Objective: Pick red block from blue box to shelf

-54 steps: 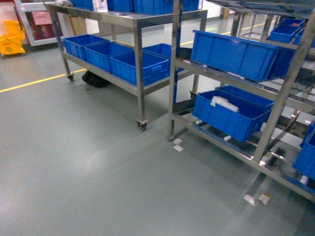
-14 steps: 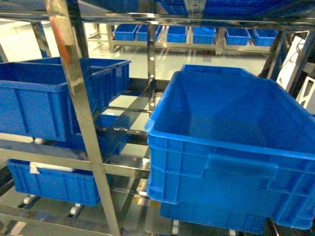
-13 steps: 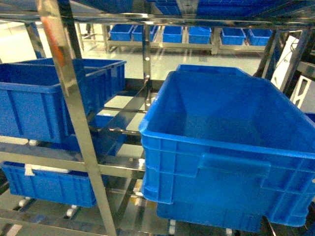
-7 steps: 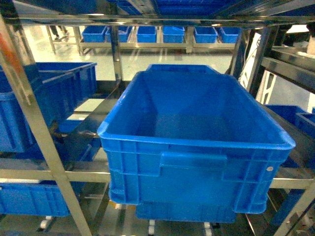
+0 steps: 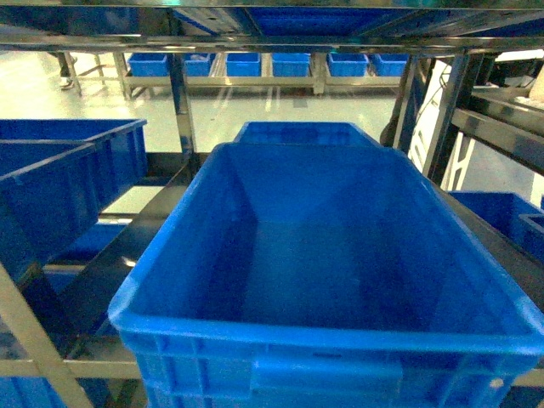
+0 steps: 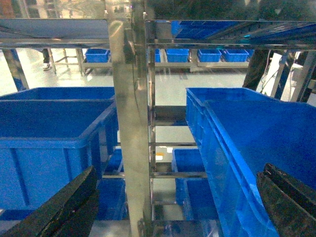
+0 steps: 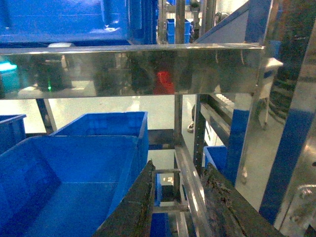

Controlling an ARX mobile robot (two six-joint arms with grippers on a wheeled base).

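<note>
The red block is out of view in every frame. The shelf of shiny steel posts and tiers fills the head view at close range, and neither gripper shows there. My left gripper is wide open in front of a shelf post, nothing between its fingers. My right gripper is open by a narrow gap under a steel shelf beam, with only a shelf rail seen through the gap. A red smear shows as a reflection on that beam.
A large blue ribbed crate sits on the tier right in front, its inside bare. A second crate stands behind it and others to the left. The crate wall is close to my left gripper's right finger.
The head view has closed in on the shelf: the floor and racks seen from afar gave way to the big blue crate, which has shifted to centre and grown.
</note>
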